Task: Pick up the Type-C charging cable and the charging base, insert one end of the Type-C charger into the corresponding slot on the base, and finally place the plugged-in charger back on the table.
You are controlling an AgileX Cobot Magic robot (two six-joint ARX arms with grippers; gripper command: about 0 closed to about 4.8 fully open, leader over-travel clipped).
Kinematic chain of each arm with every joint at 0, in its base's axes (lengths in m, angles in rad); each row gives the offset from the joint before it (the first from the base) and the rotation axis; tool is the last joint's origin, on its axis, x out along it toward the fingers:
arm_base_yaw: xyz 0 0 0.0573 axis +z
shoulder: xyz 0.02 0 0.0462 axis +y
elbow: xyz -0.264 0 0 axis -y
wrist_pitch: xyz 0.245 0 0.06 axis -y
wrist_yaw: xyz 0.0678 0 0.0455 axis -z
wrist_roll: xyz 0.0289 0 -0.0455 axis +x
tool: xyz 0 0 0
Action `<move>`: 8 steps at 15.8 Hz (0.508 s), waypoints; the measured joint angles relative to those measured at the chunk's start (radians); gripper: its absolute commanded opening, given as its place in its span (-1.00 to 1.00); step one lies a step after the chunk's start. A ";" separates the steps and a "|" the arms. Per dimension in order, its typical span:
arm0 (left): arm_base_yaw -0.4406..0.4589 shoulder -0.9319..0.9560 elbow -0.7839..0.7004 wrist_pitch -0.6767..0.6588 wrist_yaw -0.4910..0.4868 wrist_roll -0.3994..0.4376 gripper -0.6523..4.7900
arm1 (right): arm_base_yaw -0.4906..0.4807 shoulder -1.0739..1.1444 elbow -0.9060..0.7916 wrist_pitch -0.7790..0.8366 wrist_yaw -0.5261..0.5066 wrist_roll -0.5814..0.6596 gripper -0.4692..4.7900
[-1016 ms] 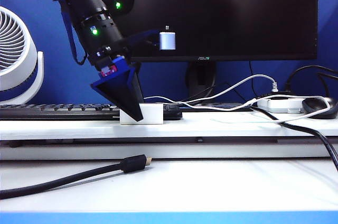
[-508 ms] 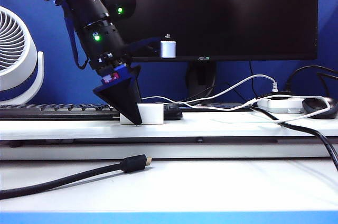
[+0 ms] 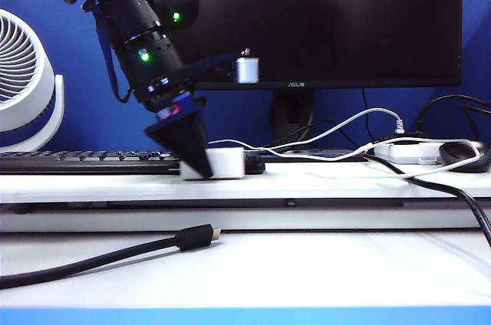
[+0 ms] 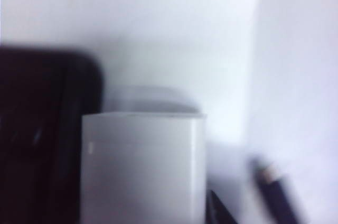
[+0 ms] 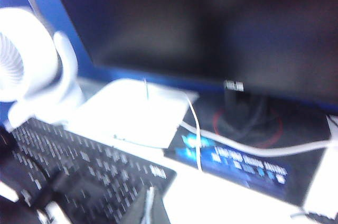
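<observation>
The off-white charging base (image 3: 227, 162) stands on the table (image 3: 330, 184) at the keyboard's right end. My left gripper (image 3: 201, 169) points down over the base's left end, its dark fingers closed against the block. In the left wrist view the base (image 4: 142, 166) sits between the jaws, with one finger (image 4: 217, 209) against its side. The thin white Type-C charging cable (image 3: 245, 144) trails from behind the base towards the right. My right gripper (image 5: 150, 209) is outside the exterior view; it hovers shut near the keyboard's corner, nothing between its fingers. The cable (image 5: 196, 145) crosses the mat ahead.
A black keyboard (image 3: 84, 160) and a white fan (image 3: 23, 80) are at the left, a monitor (image 3: 322, 18) behind. A white power strip (image 3: 406, 150) and a black mouse (image 3: 464, 155) lie at the right. A thick black cable with a gold-tipped plug (image 3: 196, 238) rests on the lower front board.
The left gripper's fingers have narrowed onto the charging base. The gripper and the base have shifted slightly to the right. Nothing else has moved.
</observation>
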 measured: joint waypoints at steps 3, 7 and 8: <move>0.000 -0.040 0.000 0.007 0.152 -0.077 0.22 | 0.000 0.014 0.000 -0.077 0.002 -0.048 -0.83; 0.001 -0.198 0.003 0.128 0.182 -0.142 0.22 | 0.000 0.082 0.001 -0.241 0.020 -0.048 -0.83; 0.001 -0.241 0.003 0.165 0.170 -0.150 0.22 | 0.002 0.118 0.000 -0.252 -0.005 -0.048 -0.83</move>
